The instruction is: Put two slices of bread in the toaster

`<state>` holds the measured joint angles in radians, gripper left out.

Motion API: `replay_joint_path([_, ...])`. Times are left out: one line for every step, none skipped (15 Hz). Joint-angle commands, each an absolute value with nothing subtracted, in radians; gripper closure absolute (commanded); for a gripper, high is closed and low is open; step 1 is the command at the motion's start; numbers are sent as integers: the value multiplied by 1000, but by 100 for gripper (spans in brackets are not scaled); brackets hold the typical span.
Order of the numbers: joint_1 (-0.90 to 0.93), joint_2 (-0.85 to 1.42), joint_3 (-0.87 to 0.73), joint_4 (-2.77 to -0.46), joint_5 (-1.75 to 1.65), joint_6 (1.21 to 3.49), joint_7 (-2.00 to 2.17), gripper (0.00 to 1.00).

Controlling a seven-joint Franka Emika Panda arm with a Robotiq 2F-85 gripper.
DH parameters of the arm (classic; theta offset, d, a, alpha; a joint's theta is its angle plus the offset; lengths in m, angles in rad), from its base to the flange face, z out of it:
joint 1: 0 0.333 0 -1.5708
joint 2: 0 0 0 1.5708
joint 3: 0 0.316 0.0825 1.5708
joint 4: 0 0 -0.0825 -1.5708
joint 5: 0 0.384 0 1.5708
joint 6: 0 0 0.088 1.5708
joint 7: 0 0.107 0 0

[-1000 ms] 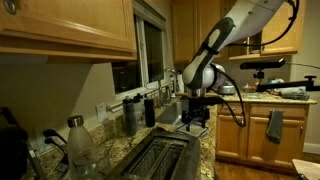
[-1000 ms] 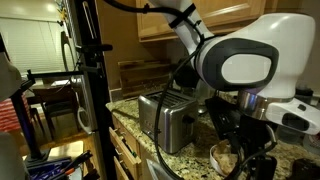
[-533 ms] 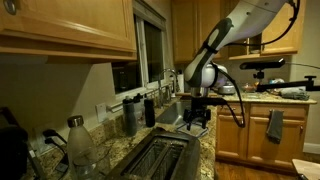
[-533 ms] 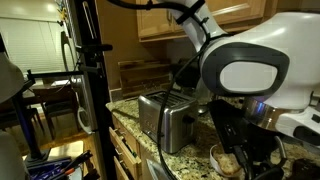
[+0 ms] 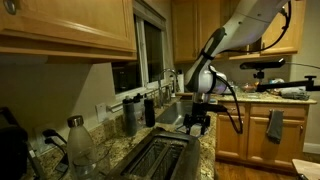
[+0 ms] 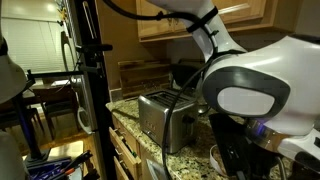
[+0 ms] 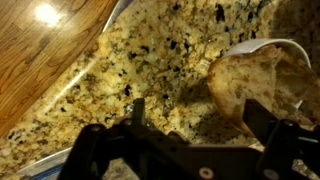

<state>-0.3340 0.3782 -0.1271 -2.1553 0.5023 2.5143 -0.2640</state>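
Note:
In the wrist view the slices of bread (image 7: pixel 248 84), pale tan with browner patches, lie stacked in a white dish (image 7: pixel 272 44) on the speckled granite counter. My gripper (image 7: pixel 200 118) hangs open just above the counter, and its right fingertip (image 7: pixel 262 118) overlaps the bread's lower edge; nothing sits between the jaws. The shiny steel toaster (image 6: pixel 164 118) stands on the counter beside the arm, and it shows from above with its dark slots (image 5: pixel 155 160) in an exterior view. There the gripper (image 5: pixel 197 122) hovers low beyond the toaster.
Dark bottles (image 5: pixel 131 116) and a clear glass bottle (image 5: pixel 78 142) stand along the wall by the window. A black stand pole (image 6: pixel 95 90) rises in front of the counter. The counter edge drops to a wooden floor (image 7: pixel 40 50).
The arm has lowered and shifted a little toward the dish, so its white body fills more of one exterior view. The jaws have stayed open.

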Motion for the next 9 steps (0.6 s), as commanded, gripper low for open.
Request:
replay_joint_path([-369, 404, -81, -2123, 547, 2523, -311, 0])
replay_joint_path([-370, 407, -74, -2116, 550, 2524, -314, 0])
replay_joint_path([-369, 411, -69, -2108, 550, 2524, -313, 0])
replay_joint_path([-368, 413, -65, -2102, 550, 2523, -312, 0])
replay_joint_path([-367, 414, -62, -2098, 548, 2522, -310, 0])
replay_joint_path([-367, 414, -58, -2095, 549, 2522, -310, 0])
replay_joint_path([-366, 415, -56, -2093, 549, 2521, -308, 0])
replay_joint_path([-366, 415, -54, -2093, 549, 2522, -309, 0])
replay_joint_path([-366, 415, -52, -2093, 549, 2522, -309, 0])
